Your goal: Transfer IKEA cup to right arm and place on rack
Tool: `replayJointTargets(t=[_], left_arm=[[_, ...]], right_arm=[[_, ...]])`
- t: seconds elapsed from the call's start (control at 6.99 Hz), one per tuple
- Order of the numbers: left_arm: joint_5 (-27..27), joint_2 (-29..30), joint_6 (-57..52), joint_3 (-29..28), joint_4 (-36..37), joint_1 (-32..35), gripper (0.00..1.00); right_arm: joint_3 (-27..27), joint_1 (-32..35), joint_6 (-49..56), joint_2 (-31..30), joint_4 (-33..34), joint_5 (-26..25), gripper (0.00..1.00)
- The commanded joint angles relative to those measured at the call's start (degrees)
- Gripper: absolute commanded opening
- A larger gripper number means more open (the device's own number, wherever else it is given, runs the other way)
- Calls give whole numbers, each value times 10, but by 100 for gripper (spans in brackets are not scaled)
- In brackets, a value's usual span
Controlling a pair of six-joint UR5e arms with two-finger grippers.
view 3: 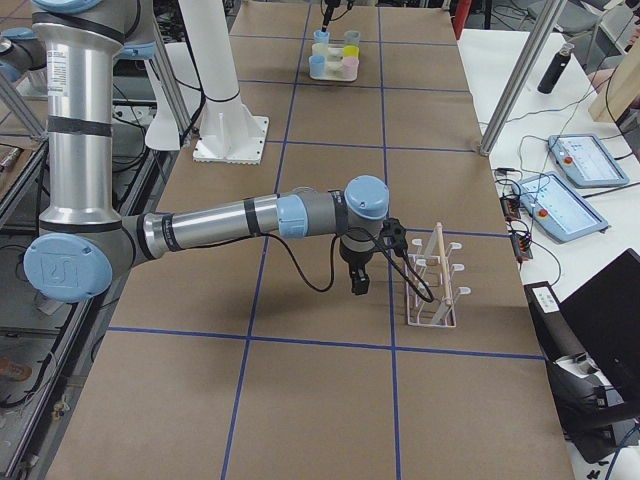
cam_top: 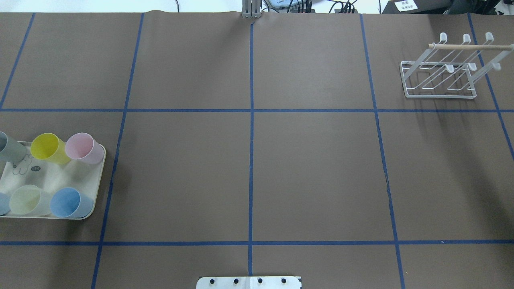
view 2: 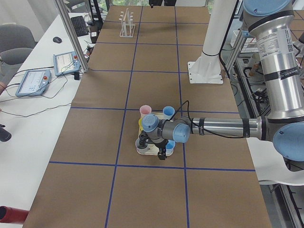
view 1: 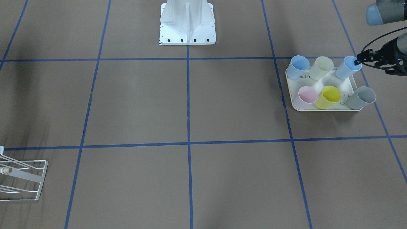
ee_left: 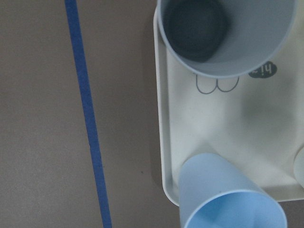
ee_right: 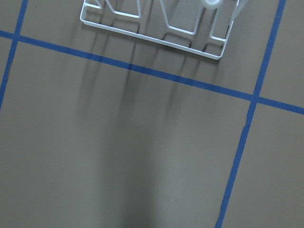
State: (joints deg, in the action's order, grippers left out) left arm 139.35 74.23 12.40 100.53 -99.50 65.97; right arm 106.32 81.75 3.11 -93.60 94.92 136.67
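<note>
**A:** Where is the cup?

**B:** The light blue cup (view 1: 348, 68) stands on the cream tray (view 1: 345, 83). It is in the tray's 1 o'clock corner as the front-facing camera sees it. From overhead, the tray lies at about 8 o'clock on the table (cam_top: 313, 172), and the frame's edge cuts off most of that cup.

**A:** Has the left gripper got it?

**B:** The left gripper (view 1: 358, 60) is right at the cup's rim, with a black fingertip overlapping the rim at 2 o'clock. I cannot tell whether the jaws are clamped on the wall. The left wrist camera shows only the cup at 5 o'clock and the grey cup (ee_left: 225, 33) at 12 o'clock.

**A:** What else is on the tray?

**B:** A blue cup (view 1: 299, 67), a pale yellow cup (view 1: 321, 68), a pink cup (view 1: 305, 98), a yellow cup (view 1: 327, 97) and the grey cup, all mouth up.

**A:** And the rack?

**B:** The rack (cam_top: 439, 76) is at 2 o'clock on the table from overhead, well apart from the tray.

**A:** And the right arm?

**B:** The right arm (view 3: 230, 222) stretches low over the table. The right gripper (view 3: 358, 283) points down at the rack's 9 o'clock in the right-side view, near the rack but clear of it. It shows only from the side, but it is wide open and holds nothing.
</note>
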Motion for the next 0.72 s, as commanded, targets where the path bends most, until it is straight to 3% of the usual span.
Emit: replayJointTargets(t=[0.0, 0.14, 0.29, 0.57], left_arm=[[0, 2, 1, -16, -3, -15, 72], [0, 6, 1, -17, -3, -17, 33], [1, 6, 12, -17, -3, -23, 3], [2, 6, 44, -11, -1, -23, 0]], right_arm=[[0, 0, 0, 0, 0, 1, 100], [0, 0, 0, 0, 0, 1, 100], [0, 0, 0, 0, 0, 2, 100], [0, 0, 0, 1, 0, 3, 100]])
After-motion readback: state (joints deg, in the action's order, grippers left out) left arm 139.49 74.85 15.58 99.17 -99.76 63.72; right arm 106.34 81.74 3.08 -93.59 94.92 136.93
